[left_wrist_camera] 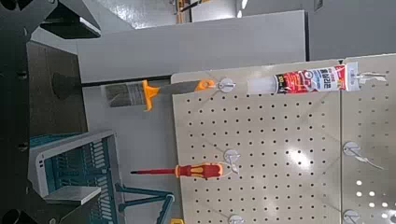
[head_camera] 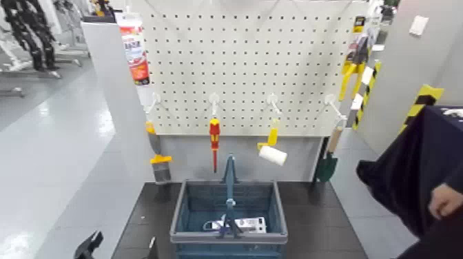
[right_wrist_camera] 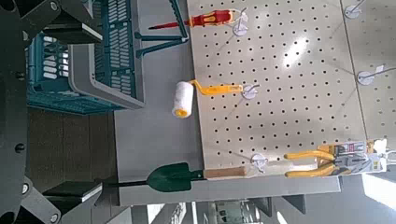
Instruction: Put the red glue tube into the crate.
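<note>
The red glue tube (head_camera: 134,48) hangs upright at the pegboard's upper left corner, white with a red label; in the left wrist view the red glue tube (left_wrist_camera: 304,80) is far ahead of that arm. The crate (head_camera: 186,206), blue-grey with a tall central handle, stands on the dark table under the board and also shows as the crate (left_wrist_camera: 79,173) and the crate (right_wrist_camera: 112,56). My left gripper (head_camera: 118,248) is low at the table's front left, open and empty, far below the tube. My right gripper (right_wrist_camera: 65,110) is open and empty, beside the crate.
On the pegboard hang a brush (head_camera: 159,162), a red-and-yellow screwdriver (head_camera: 214,134), a paint roller (head_camera: 273,153), a green trowel (head_camera: 327,162) and yellow pliers (head_camera: 351,76). Small items (head_camera: 241,224) lie in the crate. A person in dark clothing (head_camera: 406,172) stands at the right.
</note>
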Controlling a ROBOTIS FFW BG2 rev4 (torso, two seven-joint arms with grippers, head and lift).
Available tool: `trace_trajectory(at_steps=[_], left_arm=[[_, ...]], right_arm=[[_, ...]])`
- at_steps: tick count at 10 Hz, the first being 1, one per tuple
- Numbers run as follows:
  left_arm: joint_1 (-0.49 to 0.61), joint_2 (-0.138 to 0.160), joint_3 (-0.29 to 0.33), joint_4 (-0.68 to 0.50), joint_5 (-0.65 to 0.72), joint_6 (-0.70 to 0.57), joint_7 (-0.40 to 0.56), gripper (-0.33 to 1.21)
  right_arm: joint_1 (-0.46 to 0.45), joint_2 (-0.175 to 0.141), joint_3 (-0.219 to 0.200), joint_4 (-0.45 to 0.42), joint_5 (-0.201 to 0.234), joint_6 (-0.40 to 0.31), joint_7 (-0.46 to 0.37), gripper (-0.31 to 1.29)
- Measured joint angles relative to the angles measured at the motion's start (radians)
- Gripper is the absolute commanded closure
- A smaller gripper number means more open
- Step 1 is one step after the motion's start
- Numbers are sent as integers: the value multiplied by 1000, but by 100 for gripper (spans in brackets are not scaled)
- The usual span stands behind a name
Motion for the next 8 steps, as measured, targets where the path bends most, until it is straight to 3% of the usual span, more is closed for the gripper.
trace_trajectory(at_steps=[8], left_arm=[[-17,2,14,-9,11,19,-40,15]], right_arm=[[2,-2,1,-2,-1,-1,0,18]])
